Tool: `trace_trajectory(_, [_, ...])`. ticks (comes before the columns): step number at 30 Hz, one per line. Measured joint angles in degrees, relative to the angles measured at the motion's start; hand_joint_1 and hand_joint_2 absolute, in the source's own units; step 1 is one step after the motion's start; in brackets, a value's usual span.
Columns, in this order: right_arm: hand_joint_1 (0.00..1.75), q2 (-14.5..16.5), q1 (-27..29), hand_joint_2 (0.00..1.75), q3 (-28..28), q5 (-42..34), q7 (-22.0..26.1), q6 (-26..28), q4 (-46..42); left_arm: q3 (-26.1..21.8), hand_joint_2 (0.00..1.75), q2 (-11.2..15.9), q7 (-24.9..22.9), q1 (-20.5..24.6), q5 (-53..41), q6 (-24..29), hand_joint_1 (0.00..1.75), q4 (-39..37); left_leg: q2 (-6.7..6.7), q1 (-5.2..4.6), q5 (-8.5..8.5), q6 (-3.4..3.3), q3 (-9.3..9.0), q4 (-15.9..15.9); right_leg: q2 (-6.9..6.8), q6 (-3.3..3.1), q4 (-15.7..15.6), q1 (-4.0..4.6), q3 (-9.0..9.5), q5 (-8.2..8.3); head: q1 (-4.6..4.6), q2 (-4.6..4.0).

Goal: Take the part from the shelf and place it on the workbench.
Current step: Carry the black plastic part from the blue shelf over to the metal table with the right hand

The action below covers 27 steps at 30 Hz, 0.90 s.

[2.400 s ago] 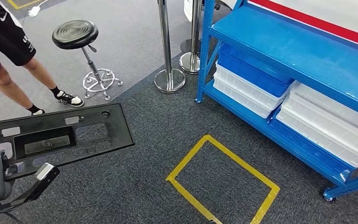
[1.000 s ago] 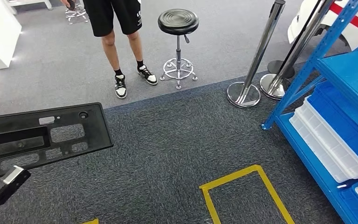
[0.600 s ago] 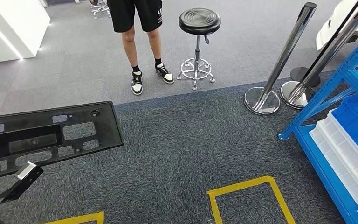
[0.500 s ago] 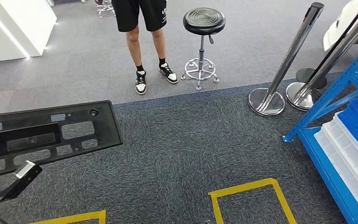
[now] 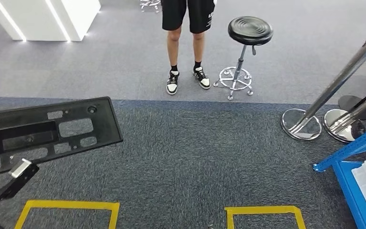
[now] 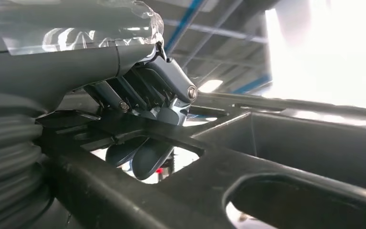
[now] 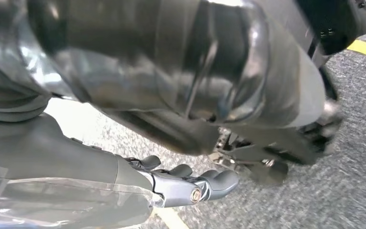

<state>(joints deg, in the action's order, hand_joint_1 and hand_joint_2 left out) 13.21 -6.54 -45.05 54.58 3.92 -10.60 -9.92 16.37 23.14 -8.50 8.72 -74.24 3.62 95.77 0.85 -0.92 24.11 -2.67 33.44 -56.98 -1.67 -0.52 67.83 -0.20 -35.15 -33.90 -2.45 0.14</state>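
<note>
Grey carpet (image 5: pixel 209 157) w/ yellow tape squares (image 5: pixel 66 212) is below you. Your left hand (image 6: pixel 138 95) holds the black part (image 5: pixel 47 131) in the air, at the left side, fingers (image 6: pixel 147 157) going through an opening. Your right hand (image 7: pixel 181 183) hangs w/ fingers loosely apart, nothing in it. A person (image 5: pixel 188 43) stands beside a stool (image 5: pixel 248 47).

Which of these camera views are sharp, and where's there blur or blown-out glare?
Head view: sharp throughout, evenly lit, the black part and the stool crisp. Left wrist view: blown-out white glare behind the part, with the left hand dim. Right wrist view: blurred, soft carpet, right hand fairly clear.
</note>
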Motion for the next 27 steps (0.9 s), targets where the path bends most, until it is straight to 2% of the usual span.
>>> trace_trajectory(1, [0.0,0.0,0.0,0.0,0.0,0.0,0.0,0.0,0.0,0.1,1.75,-0.1,0.0,0.2,0.0,0.0,1.75,-0.1,-0.82,0.03,0.0,-0.09,0.0,0.0,0.83,0.1,3.7,-0.06,-2.12,-1.4,-0.01,0.01])
trace_trajectory(2, [0.0,-0.1,0.1,0.0,0.0,0.0,0.0,0.0,0.0,0.1,1.75,-0.2,0.0,0.2,0.0,0.0,1.75,-0.2,-1.7,0.06,0.09,-0.09,-0.02,-0.1,1.15,0.23,6.3,-0.12,-3.89,-1.93,-0.01,0.0])
trace_trajectory(3, [0.0,-0.2,0.1,0.0,0.0,-0.1,-0.1,0.1,0.0,0.2,1.75,-0.3,0.0,0.2,0.1,0.0,1.75,-0.4,-2.64,0.14,0.22,0.0,-0.05,-0.3,1.25,0.37,7.1,-0.18,-4.88,-1.29,0.0,0.0])
trace_trajectory(4, [0.0,-0.3,0.2,0.0,0.0,-0.1,-0.1,0.1,0.0,0.2,1.75,-0.3,0.0,0.1,0.1,0.0,1.75,-0.4,-3.61,0.28,0.42,0.19,-0.08,-0.6,1.4,0.54,5.7,-0.28,-4.83,0.51,0.0,0.0])
trace_trajectory(5, [0.0,-0.4,0.2,0.0,0.0,-0.1,-0.2,0.1,0.0,0.3,1.75,-0.3,0.0,0.2,0.1,0.0,1.75,-0.5,-4.54,0.48,0.73,0.49,-0.11,-1.0,1.81,0.75,2.5,-0.48,-3.86,3.04,0.0,0.0])
trace_trajectory(6, [0.0,-0.4,0.3,0.0,0.0,-0.1,-0.2,0.1,0.0,0.3,1.75,-0.3,-0.1,0.2,0.2,0.0,1.75,-0.5,-5.33,0.67,1.13,0.84,0.0,-1.5,2.93,0.97,-0.9,-0.75,-2.58,5.01,0.0,0.01])
trace_trajectory(7, [0.0,-0.4,0.3,0.0,0.0,-0.1,-0.2,0.1,0.0,0.3,1.75,-0.3,-0.2,0.2,0.3,0.0,1.75,-0.5,-6.06,0.76,1.56,1.22,0.29,-2.3,4.12,1.02,-3.8,-1.0,-1.51,6.29,0.01,0.0])
trace_trajectory(8, [0.0,-0.4,0.3,0.0,0.0,-0.1,-0.2,0.1,0.1,0.2,1.75,-0.2,-0.3,0.1,0.5,0.0,1.75,-0.5,-6.66,0.84,1.87,1.57,0.63,-2.8,4.98,0.93,-5.5,-1.12,-0.89,6.76,0.01,0.0])
trace_trajectory(9, [0.0,-0.4,0.2,0.0,0.0,-0.1,-0.3,0.1,0.1,0.1,1.75,0.0,-0.3,-0.1,0.9,0.1,1.75,-0.5,-7.22,0.88,2.04,1.84,0.97,-3.2,5.47,0.66,-6.0,-1.08,-0.71,6.55,0.01,0.0])
trace_trajectory(11, [0.0,-0.3,0.1,0.0,0.0,-0.1,-0.3,0.3,0.1,-0.3,1.75,1.0,0.0,-1.2,2.2,0.4,1.75,-0.3,-8.05,1.05,2.19,2.2,1.34,-3.3,4.5,-0.15,-6.2,-0.92,-0.56,6.45,0.0,0.0])
trace_trajectory(12, [0.0,-0.2,0.1,0.0,0.0,-0.1,-0.3,0.4,0.1,-0.8,1.75,1.9,0.3,-1.9,3.0,0.6,1.75,-0.2,-7.47,1.05,2.51,2.4,1.52,-3.8,4.03,-0.54,-6.3,-0.94,-0.36,6.39,0.01,0.0])
trace_trajectory(13, [0.0,-0.1,0.2,0.0,0.0,-0.1,-0.3,0.5,0.1,-1.3,1.75,2.7,0.5,-2.5,3.6,0.9,1.75,-0.1,-6.26,1.03,3.27,2.65,2.11,-5.1,3.5,-0.9,-6.5,-0.97,-0.14,6.32,0.02,-0.01])
trace_trajectory(15, [0.0,0.0,0.3,0.0,0.0,0.0,-0.3,0.5,0.1,-2.2,1.75,3.9,0.7,-3.2,4.2,1.3,1.75,0.2,-3.0,1.03,6.08,3.21,5.03,-10.9,2.28,-1.44,-6.6,-0.81,0.21,6.1,0.04,0.0])
trace_trajectory(17, [0.0,0.0,0.5,0.0,0.0,0.0,-0.3,0.6,0.1,-2.6,1.75,4.3,0.8,-3.9,4.4,1.5,1.75,0.3,-1.58,1.21,8.42,3.51,8.84,-17.6,0.8,-1.68,-6.7,-0.54,0.38,5.77,0.04,0.0])
trace_trajectory(18, [0.0,0.0,0.5,0.0,0.0,0.1,-0.3,0.7,0.0,-2.8,1.75,4.4,0.8,-4.4,4.5,1.6,1.75,0.3,-1.35,1.25,8.3,3.47,9.73,-18.8,0.09,-1.74,-6.7,-0.41,0.5,5.58,0.04,0.0])
trace_trajectory(19, [0.0,0.0,0.6,0.0,0.0,0.1,-0.3,0.7,0.0,-3.0,1.75,4.6,0.8,-4.9,4.6,1.7,1.75,0.4,-1.19,1.25,7.12,3.29,9.48,-17.9,-0.63,-1.78,-6.7,-0.27,0.69,5.39,0.04,0.0])
trace_trajectory(20, [0.0,0.1,0.6,0.0,0.0,0.2,-0.3,0.7,0.0,-3.2,1.75,4.8,0.8,-5.4,4.6,1.8,1.75,0.6,-0.76,1.12,5.14,2.94,8.05,-14.9,-1.33,-1.81,-6.7,-0.13,0.98,5.16,0.04,0.0])
trace_trajectory(22, [0.0,0.2,0.6,0.0,0.0,0.2,-0.2,0.8,0.0,-3.7,1.75,5.3,0.8,-6.0,4.7,2.0,1.75,1.0,1.68,0.38,1.89,1.91,4.13,-7.1,-2.68,-1.75,-6.8,0.15,1.69,4.7,0.04,0.01])
trace_trajectory(23, [0.0,0.3,0.6,0.0,0.0,0.3,-0.2,0.8,0.1,-4.0,1.75,5.4,0.8,-6.1,4.7,2.1,1.75,1.3,2.73,-0.07,1.25,1.44,2.83,-4.6,-3.3,-1.6,-6.9,0.21,1.98,4.53,0.04,0.01])
trace_trajectory(24, [0.0,0.3,0.5,0.0,0.0,0.3,-0.2,0.8,0.1,-4.3,1.75,5.5,0.7,-6.2,4.7,2.2,1.75,1.4,3.28,-0.45,1.28,1.1,2.29,-3.4,-3.95,-1.39,-7.1,0.21,2.23,4.37,0.04,0.0])
trace_trajectory(26, [0.0,0.5,0.4,0.0,0.0,0.3,-0.1,0.7,0.1,-4.7,1.75,5.6,0.7,-6.2,4.7,2.4,1.75,1.7,2.08,-0.78,1.33,0.64,1.83,-2.6,-5.37,-0.84,-7.6,0.12,2.9,4.13,0.04,0.0])
trace_trajectory(27, [0.0,0.5,0.3,0.0,0.0,0.3,0.0,0.7,0.0,-4.8,1.75,5.6,0.8,-6.2,4.6,2.4,1.75,1.7,1.33,-0.62,1.02,0.53,1.26,-1.9,-5.32,-0.55,-7.6,0.06,3.32,3.94,0.03,0.0])
